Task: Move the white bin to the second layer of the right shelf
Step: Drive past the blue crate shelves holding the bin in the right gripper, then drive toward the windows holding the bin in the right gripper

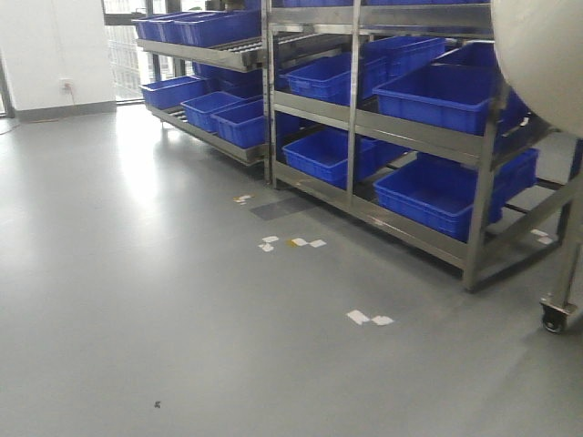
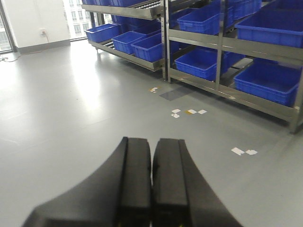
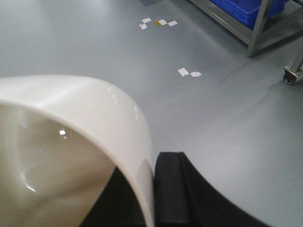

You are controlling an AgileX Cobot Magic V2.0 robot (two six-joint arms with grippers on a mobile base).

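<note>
Gripping the white bin (image 3: 71, 109) by its rim wall, the right gripper (image 3: 144, 189) pinches glossy cream plastic, smooth and rounded, above the matte grey floor (image 3: 94, 42). Left gripper (image 2: 151, 175): black fingers pressed together. Blue rectangular crates (image 1: 428, 96) sit on the steel rack (image 1: 483, 209).

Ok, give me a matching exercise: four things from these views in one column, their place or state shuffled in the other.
1. white bin
2. left fingers
3. blue crates
4. white floor scraps

A. on the steel racks
B. pressed together, empty
C. scattered on the grey floor
D. rim clamped by the right fingers

Pairs: 1-D, 2-B, 3-A, 4-C
</note>
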